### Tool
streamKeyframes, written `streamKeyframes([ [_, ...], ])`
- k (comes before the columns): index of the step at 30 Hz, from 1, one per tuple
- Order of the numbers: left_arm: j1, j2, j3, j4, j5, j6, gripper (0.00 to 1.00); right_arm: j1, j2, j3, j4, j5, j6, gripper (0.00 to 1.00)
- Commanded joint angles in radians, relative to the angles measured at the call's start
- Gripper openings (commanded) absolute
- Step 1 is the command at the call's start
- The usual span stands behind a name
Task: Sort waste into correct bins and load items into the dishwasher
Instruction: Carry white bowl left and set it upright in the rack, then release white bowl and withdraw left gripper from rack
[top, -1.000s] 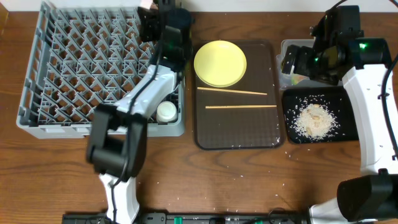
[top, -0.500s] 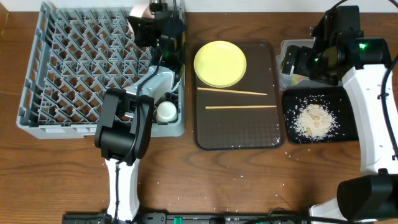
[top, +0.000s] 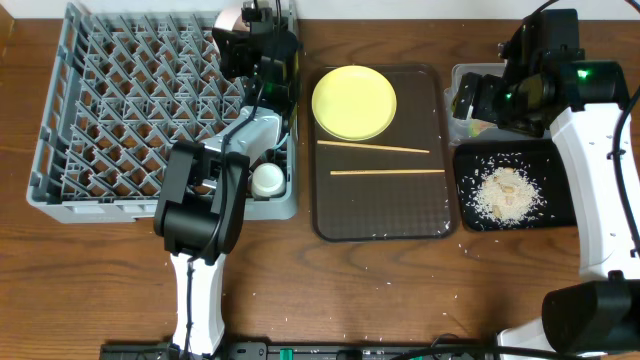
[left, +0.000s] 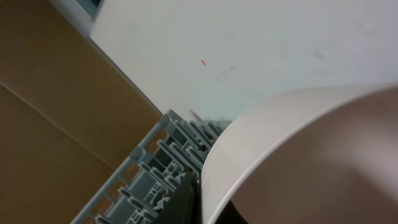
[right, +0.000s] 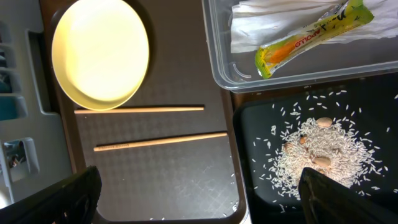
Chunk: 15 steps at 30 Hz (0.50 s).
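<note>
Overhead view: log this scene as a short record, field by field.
dish rack: grey, holds a small white cup by its right edge
left claw: shut on a pale bowl, over the rack's far right corner
right claw: open, empty, near the clear tub
brown tray: yellow plate, two chopsticks lying apart
clear tub: snack wrapper, white napkin
black tray: rice crumbs
</note>
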Motion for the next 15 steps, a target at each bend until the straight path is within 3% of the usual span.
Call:
streamKeyframes([
  [1, 0.001, 0.032, 0.016, 0.004, 0.004, -0.031, 0.07, 0.01, 0.002, 0.005, -0.001, 0.006, -0.008, 0.99],
  [15, -0.016, 0.032, 0.016, -0.1, 0.046, -0.064, 0.08, 0.01, 0.002, 0.005, -0.001, 0.006, -0.008, 0.99],
])
